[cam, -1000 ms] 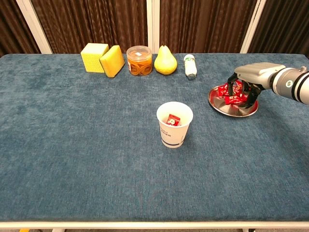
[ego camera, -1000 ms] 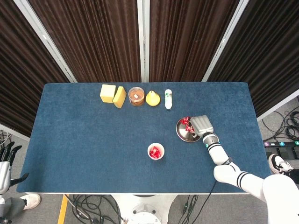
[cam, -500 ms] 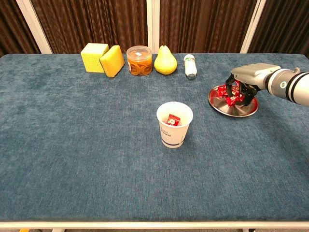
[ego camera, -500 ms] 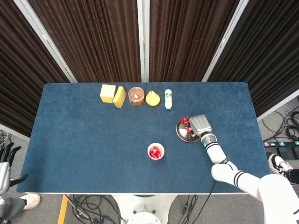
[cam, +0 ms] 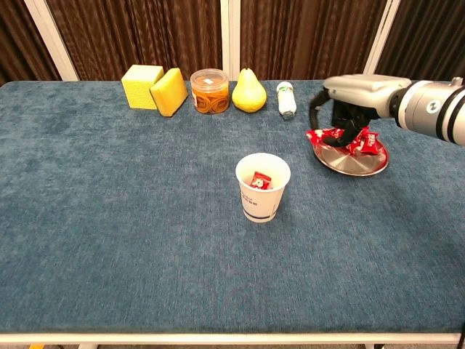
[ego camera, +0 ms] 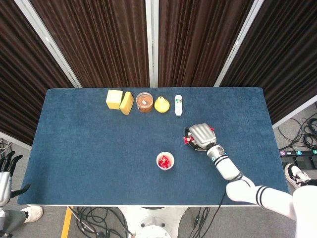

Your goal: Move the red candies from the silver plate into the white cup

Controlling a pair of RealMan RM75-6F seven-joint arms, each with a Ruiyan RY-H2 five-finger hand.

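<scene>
Over the plate, right side: right hand (cam: pixel 347 109) hovers palm down, above the silver dish, fingers curled downward.
Right hand grip: a red candy (cam: pixel 324 135) is pinched at the fingertips, hanging at the plate's left rim, lifted off the metal.
Right arm: forearm runs in from the right edge in the chest view; in the head view it angles up from the lower right corner, white with black bands near the elbow, wrist bent so the hand (ego camera: pixel 200 135) covers most of the plate.
Plate (cam: pixel 355 163): on the blue table (cam: pixel 131 218), right of centre, near side bare and shiny.
Candies on plate: one more red piece (cam: pixel 367 141) shows at the far right of the dish, partly behind the fingers; how many lie under the hand I cannot tell.
Cup (cam: pixel 262 187): white, upright, well left of and nearer than the plate, with a red candy (cam: pixel 261 179) inside.
Left hand (ego camera: pixel 6 166): off the table at the lower left edge of the head view, dark fingers apart and pointing up, holding nothing.
Back row, left to right: yellow cube (cam: pixel 142 85), yellow sponge (cam: pixel 168 91), jar (cam: pixel 209 91), pear (cam: pixel 248 92), small bottle (cam: pixel 287 99) lying on its side.
</scene>
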